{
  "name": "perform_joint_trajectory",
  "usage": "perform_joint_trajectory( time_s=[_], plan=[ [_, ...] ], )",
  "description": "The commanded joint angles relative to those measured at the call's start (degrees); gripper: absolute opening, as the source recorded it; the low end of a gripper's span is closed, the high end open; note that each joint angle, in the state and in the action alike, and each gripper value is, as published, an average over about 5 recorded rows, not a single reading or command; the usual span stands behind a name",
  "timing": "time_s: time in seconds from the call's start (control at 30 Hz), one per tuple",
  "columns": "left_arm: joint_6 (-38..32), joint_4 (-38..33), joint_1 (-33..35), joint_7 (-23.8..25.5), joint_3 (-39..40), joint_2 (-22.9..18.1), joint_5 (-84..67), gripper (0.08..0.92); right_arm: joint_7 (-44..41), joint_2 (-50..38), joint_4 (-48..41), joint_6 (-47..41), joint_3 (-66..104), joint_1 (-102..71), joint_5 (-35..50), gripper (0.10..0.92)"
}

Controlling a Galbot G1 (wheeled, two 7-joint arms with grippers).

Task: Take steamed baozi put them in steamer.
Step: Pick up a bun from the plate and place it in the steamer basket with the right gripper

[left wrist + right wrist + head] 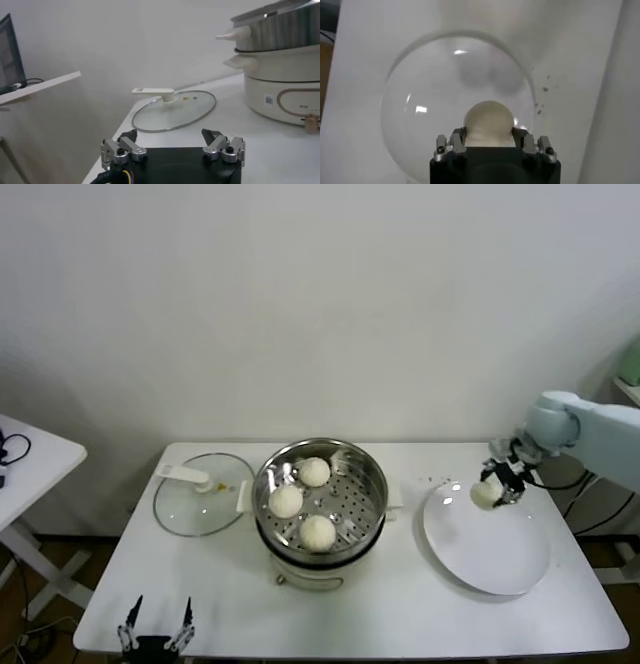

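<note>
The right tool [492,489] pinches the fourth baozi [485,494] between its fingers above the upper left edge of the white plate [500,559] at centre right, while three baozi [301,502] already sit on the perforated tray of the steamer [320,504] at frame centre. So the step in hand is the last pick-up. The next move calls for carrying the bun leftward over the steel rim and lowering it into the free tray space; the left tool [156,636] waits spread at lower left over the tabletop [420,624].
</note>
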Motion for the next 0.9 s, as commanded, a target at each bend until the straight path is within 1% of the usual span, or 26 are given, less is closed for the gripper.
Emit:
perform_joint_trajectory(
  time_s=[0.03, 0.27, 0.43, 0.7, 0.9],
  plan=[
    [0.04, -0.48, -0.07, 0.01, 0.00, 0.19, -0.08, 0.823, -0.67, 7.79, 15.28, -4.93, -15.62, 29.13, 19.26, 0.628],
    [0.04, -0.87, 0.05, 0.02, 0.06, 0.17, 0.05, 0.823, 0.38, 13.73, 16.97, -8.28, -9.92, 28.28, 25.24, 0.628],
    [-0.15, -0.89, 0.23, -0.01, 0.16, 0.07, 0.08, 0.823, 2.64, 17.32, 17.01, -10.67, -5.49, 22.43, 26.58, 0.628],
    [-0.26, -0.94, 0.07, -0.03, -0.26, -0.10, 0.05, 0.823, 5.47, 20.83, 16.43, -12.67, -1.95, 11.97, 23.07, 0.628],
    [-0.44, -1.00, 0.23, -0.07, -0.30, -0.35, 0.09, 0.823, 6.85, 22.26, 12.82, -13.18, -0.64, 5.47, 18.21, 0.630]
  ],
)
